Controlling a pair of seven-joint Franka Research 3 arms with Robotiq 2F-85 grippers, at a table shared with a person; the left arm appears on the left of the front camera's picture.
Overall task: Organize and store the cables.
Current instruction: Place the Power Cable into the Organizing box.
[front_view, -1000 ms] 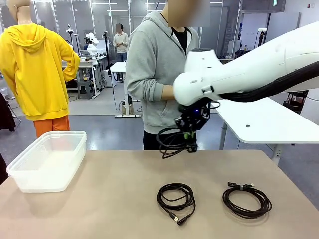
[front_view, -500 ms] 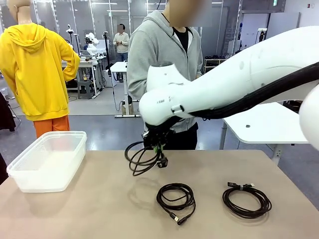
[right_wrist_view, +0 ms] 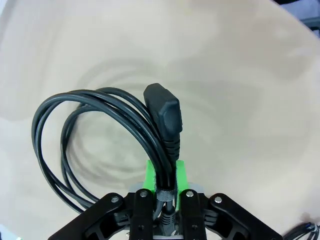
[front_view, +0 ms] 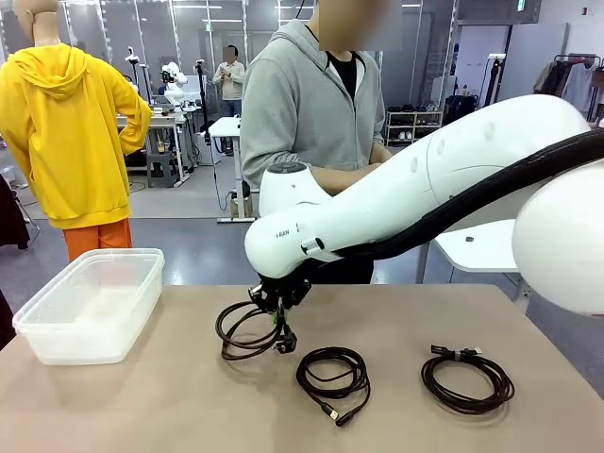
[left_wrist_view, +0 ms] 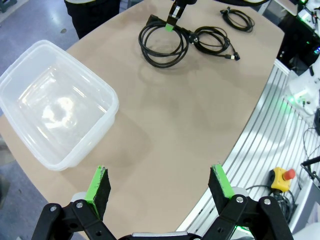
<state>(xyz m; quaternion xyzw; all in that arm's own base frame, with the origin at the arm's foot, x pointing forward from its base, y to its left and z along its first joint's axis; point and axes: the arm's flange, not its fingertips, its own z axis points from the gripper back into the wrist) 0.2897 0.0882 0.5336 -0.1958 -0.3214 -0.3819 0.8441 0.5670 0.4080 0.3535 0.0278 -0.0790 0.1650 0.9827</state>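
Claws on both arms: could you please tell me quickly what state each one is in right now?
Left claw: open, holding nothing.
Right claw: closed on a coiled black cable.

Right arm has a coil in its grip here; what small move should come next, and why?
Probably open the right gripper to set the coil down on the table. It is shut on a coiled cable hanging low over the table.
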